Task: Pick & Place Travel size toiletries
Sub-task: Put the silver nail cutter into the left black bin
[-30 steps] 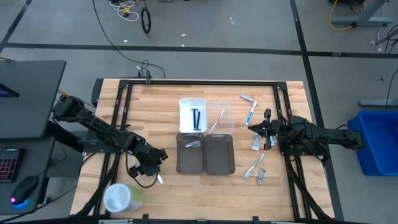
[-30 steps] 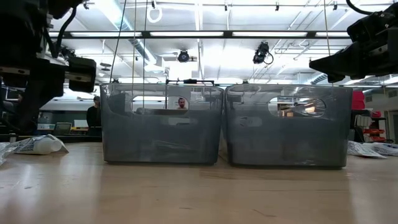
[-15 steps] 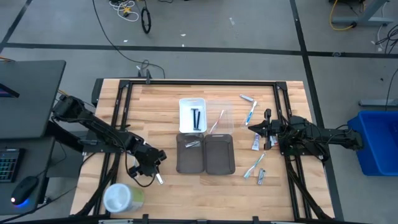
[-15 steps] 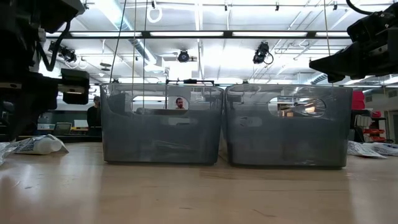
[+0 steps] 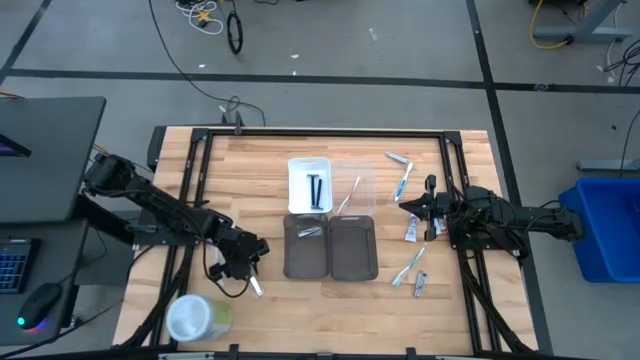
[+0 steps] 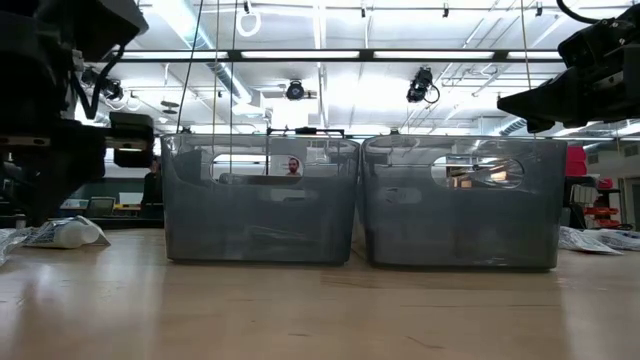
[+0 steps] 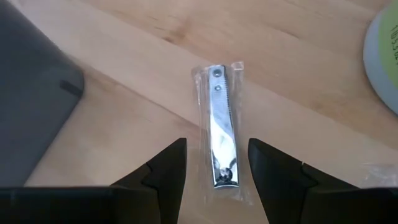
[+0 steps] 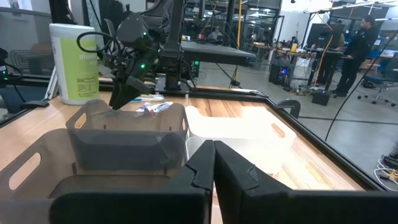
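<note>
The left gripper (image 7: 211, 163) has come down slightly, fingers spread astride a wrapped silver nail clipper (image 7: 220, 135) at the two grey trays' 8 o'clock; the right gripper (image 8: 214, 163) is closed.

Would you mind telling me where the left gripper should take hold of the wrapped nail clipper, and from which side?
Grip the nail clipper across its narrow width near mid-length, coming straight down. It lies flat on the table in a clear wrapper, long and slim, and the open left gripper already straddles it with one finger on each long side, so closing there should pinch the metal body.
</note>
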